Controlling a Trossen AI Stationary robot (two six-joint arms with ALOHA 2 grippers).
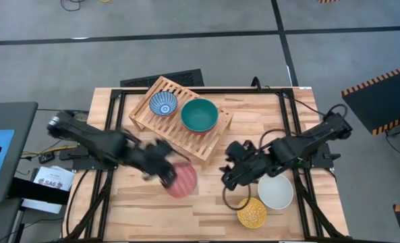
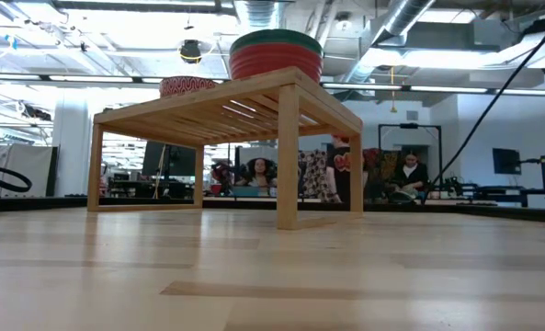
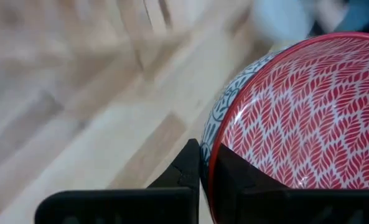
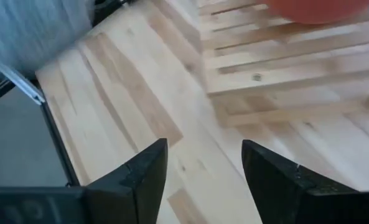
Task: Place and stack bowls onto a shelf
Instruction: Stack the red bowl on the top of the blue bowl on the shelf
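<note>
Closed on the rim of a small round pink-red patterned bowl (image 3: 302, 124), the left pincer (image 3: 204, 168) is seen with one dark finger on the blue-white outer wall and the other on the red leaf-patterned inside. From above, this bowl (image 1: 181, 180) and the left pincer (image 1: 164, 172) are found over the light plank surface (image 1: 206, 216), just in front of the low light-wood slatted shelf (image 1: 210, 144), which is set at an angle toward the far left of the surface.

Two stacks are carried on the shelf: a blue-white patterned bowl (image 1: 164, 104) at its far left end and a teal green bowl (image 1: 200, 115) beside it. In the level view, the teal bowl is shown nested in a plain red bowl (image 2: 274, 61), and a red patterned bowl (image 2: 187, 86) is seen farther back on the shelf top.

The right pincer (image 1: 229, 174) is held above bare surface to the right of the shelf, its two fingers spread apart with nothing between them. Near it, by the right front corner, a larger plain white bowl (image 1: 275, 192) is placed, and a yellow patterned bowl (image 1: 251, 212) is set just in front of that one.

Beyond the surface, people seated in the room can be made out in the level view.
</note>
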